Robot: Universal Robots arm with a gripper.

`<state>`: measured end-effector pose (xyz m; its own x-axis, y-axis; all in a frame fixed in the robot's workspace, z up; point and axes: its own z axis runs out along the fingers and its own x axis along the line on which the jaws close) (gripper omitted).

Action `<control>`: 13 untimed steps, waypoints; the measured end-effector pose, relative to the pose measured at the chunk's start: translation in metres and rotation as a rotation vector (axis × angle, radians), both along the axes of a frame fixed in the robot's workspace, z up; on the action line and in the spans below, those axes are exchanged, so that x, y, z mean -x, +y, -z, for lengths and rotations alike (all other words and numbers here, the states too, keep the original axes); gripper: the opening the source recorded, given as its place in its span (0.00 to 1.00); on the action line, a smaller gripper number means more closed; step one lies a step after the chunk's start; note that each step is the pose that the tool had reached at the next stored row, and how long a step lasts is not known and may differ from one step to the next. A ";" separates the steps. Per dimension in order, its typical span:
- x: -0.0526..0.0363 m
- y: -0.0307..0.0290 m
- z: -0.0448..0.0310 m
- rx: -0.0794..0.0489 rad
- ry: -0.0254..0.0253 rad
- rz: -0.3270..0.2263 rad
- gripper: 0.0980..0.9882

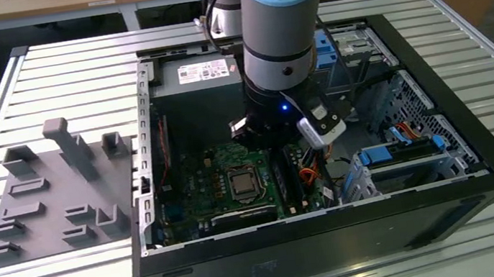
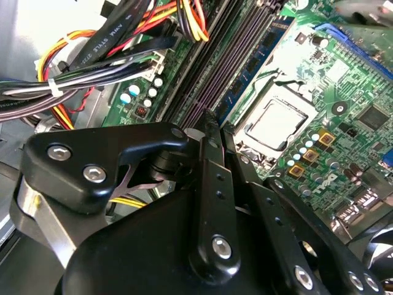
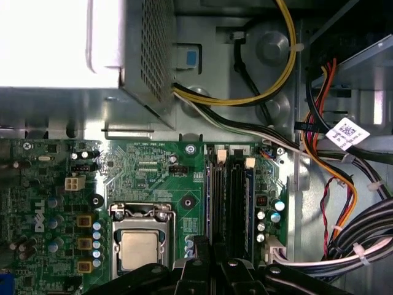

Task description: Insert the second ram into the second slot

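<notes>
Your gripper [image 2: 209, 125] stands with its jaws drawn together and nothing visibly held between them, directly over the bank of memory slots [image 3: 228, 196] inside the computer case [image 1: 438, 119]. A thin blue-edged board [image 3: 249, 203], which I judge to be the second ram, stands on edge in the bank on the side away from the processor socket [image 3: 139, 249]; whether it is fully seated cannot be told. Its long axis runs along the slots, far to near in the exterior view, and it lies just beside and below the fingertips, not between them.
</notes>
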<state>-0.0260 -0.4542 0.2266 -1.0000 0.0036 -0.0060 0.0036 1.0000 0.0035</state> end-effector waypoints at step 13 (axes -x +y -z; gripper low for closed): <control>-0.0026 -0.0072 0.0003 0.000 0.0019 0.008 0.04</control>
